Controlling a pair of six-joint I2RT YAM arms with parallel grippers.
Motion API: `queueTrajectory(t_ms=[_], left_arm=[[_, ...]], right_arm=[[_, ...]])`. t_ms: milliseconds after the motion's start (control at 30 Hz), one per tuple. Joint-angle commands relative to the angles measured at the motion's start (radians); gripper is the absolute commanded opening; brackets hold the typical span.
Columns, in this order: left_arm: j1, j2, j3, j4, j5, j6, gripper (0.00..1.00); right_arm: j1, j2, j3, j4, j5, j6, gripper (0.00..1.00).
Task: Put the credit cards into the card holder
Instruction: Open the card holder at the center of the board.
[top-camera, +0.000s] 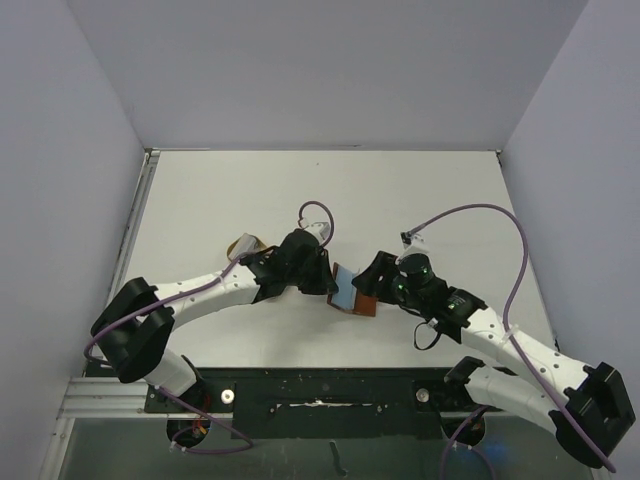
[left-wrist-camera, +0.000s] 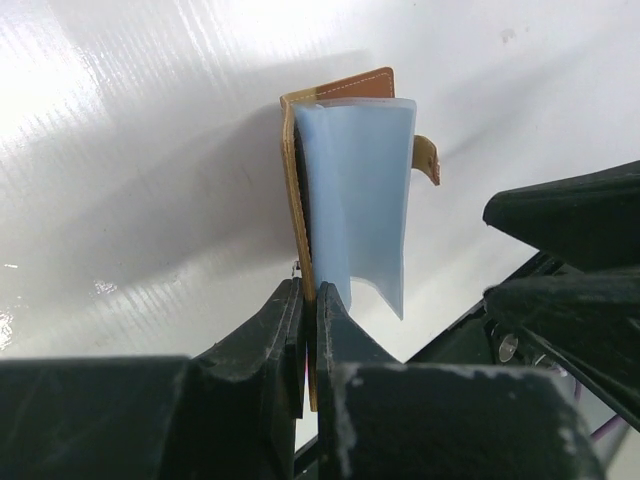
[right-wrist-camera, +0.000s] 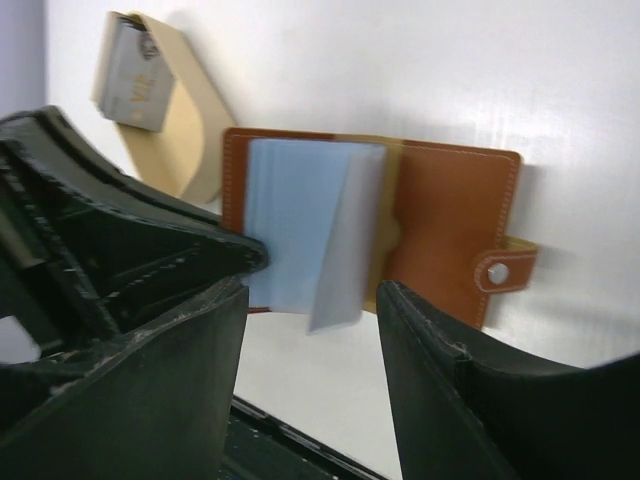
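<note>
The left pincer (left-wrist-camera: 310, 297) is clamped shut on the edge of the card holder's (right-wrist-camera: 450, 215) brown cover. The holder is held spread open above the worktop (top-camera: 420, 190) between the two arms. The right pincer (right-wrist-camera: 312, 300) hangs just over it with its jaws apart, holding nothing. That pinch is on a thin lip of leather, so I'd worry that a tug could pull it free and let the cover flop shut. The pale blue leaves (right-wrist-camera: 290, 215) inside are fanned loose, one standing up and blurred, and they could fall over whichever slot is wanted. The credit cards (right-wrist-camera: 135, 75) sit in the tan tray (right-wrist-camera: 195, 150) beyond the left arm (top-camera: 215, 290), well apart from the free pincer. Reaching them looks likely to mean crossing that arm, and a bump there would jerk the holder, with the two pincers so near each other
</note>
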Motion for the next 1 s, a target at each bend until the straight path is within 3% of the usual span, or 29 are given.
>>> queueTrajectory(t_ms=[0, 367, 533, 667, 833, 967], left_arm=[[-0.009, -0.025, 0.061, -0.057, -0.020, 0.022, 0.00], [-0.009, -0.052, 0.044, -0.009, 0.043, 0.005, 0.00], [-0.009, -0.081, -0.007, 0.082, 0.091, -0.010, 0.00], [-0.004, -0.114, -0.049, 0.155, 0.120, -0.022, 0.00], [0.009, -0.127, -0.052, 0.148, 0.114, 0.001, 0.00], [0.013, -0.118, 0.008, 0.034, 0.032, 0.101, 0.00]], right_arm=[[0.007, 0.006, -0.022, 0.239, -0.104, 0.021, 0.53], [0.005, 0.209, 0.030, 0.220, -0.053, -0.051, 0.57], [-0.004, 0.295, 0.008, 0.278, -0.093, -0.061, 0.59], [-0.007, 0.347, -0.003, 0.207, -0.039, -0.055, 0.58], [-0.009, 0.323, -0.049, 0.099, 0.069, -0.032, 0.56], [-0.009, 0.244, -0.033, -0.016, 0.134, -0.023, 0.56]])
